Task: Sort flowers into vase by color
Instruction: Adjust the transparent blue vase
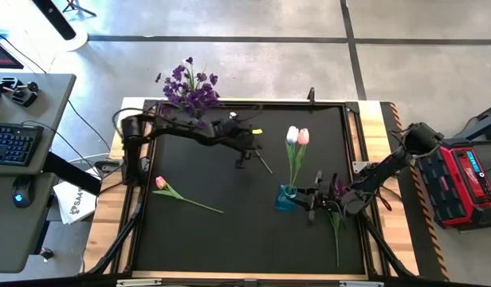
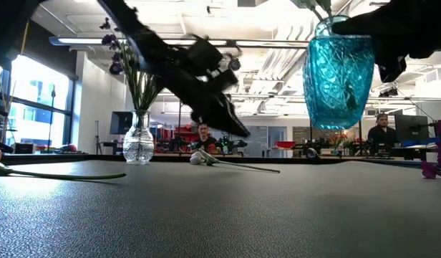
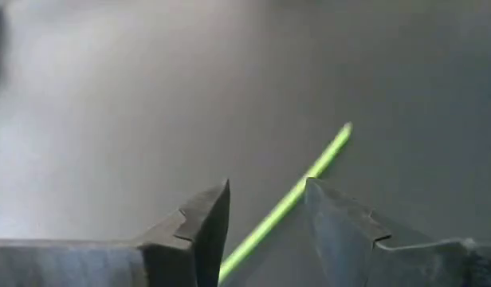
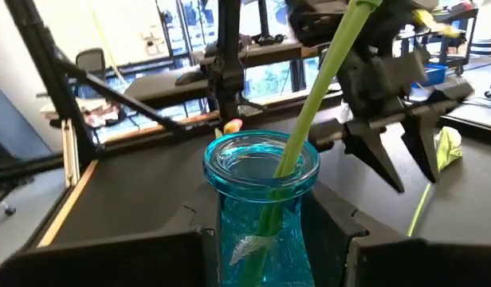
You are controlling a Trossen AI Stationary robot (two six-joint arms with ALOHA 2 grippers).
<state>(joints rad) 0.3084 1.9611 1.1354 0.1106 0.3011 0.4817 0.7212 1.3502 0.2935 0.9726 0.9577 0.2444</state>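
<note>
The left gripper [image 1: 244, 159], fingers parted, straddles a green stem [image 3: 289, 203] lying on the bench [image 1: 229, 239]. The right gripper [image 1: 311, 201] grasps a blue vase [image 4: 257, 211] holding two tulips [image 1: 297, 136].

green stem [image 4: 309, 119] in blue vase [image 4: 261, 199]

The surface [image 1: 229, 239] is covered with a matt black mat of fine pebbled grain, edged by bare pale wood. The blue vase [image 4: 261, 199] is glossy cut glass; the clear vase [image 2: 138, 143] is cut glass too. The stem [image 3: 293, 199] looks like smooth plastic.
</note>
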